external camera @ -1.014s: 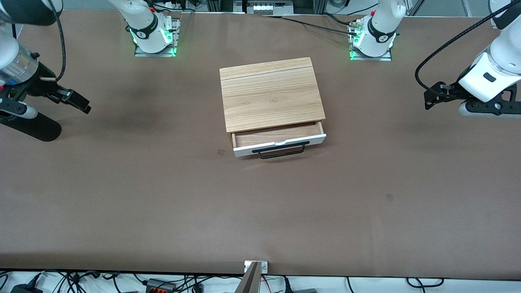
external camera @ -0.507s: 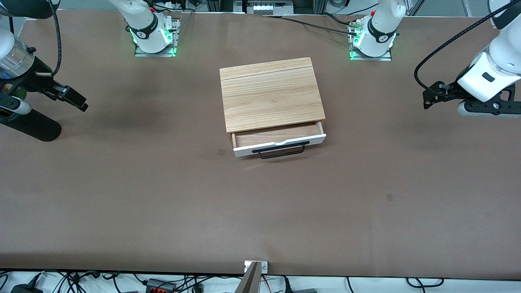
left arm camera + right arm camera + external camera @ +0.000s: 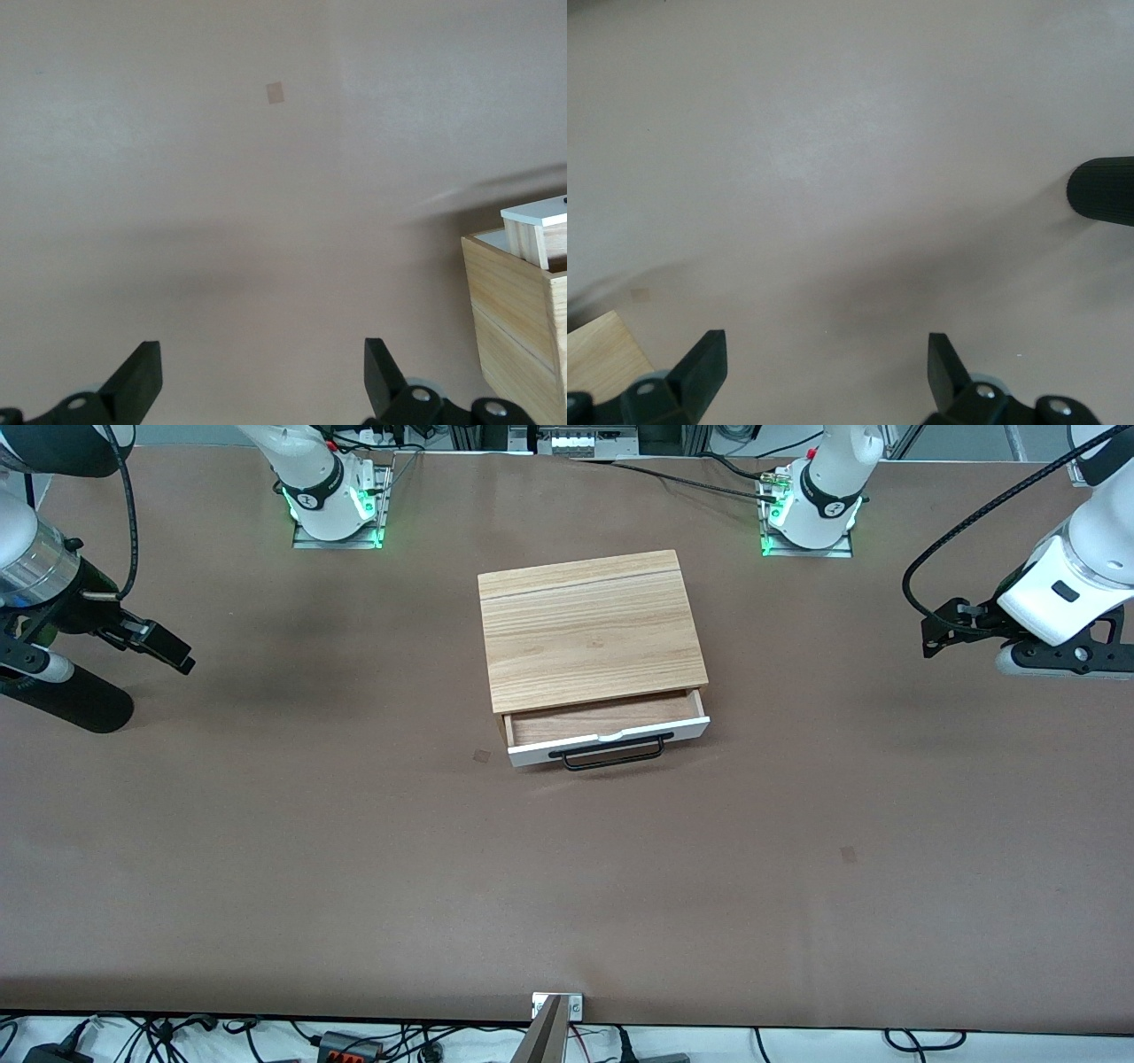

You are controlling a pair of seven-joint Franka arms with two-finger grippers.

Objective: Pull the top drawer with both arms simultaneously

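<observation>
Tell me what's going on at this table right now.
Nothing is being handled at this moment. A light wood-grain cabinet sits mid-table, and its shallow white-fronted top drawer with a thin black bar handle stands partly pulled out toward the front camera. The left tool hangs open over bare table at the left arm's end, and the right tool hangs open at the right arm's end, both empty.

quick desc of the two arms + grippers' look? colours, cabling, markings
Both arms are white-shelled with black joint bands; each base glows green on a metal plate. The right arm has a silver wrist section and a black cable looping over it. The left arm carries a black corrugated cable. The left gripper and right gripper are black, with wedge-shaped fingers.
</observation>
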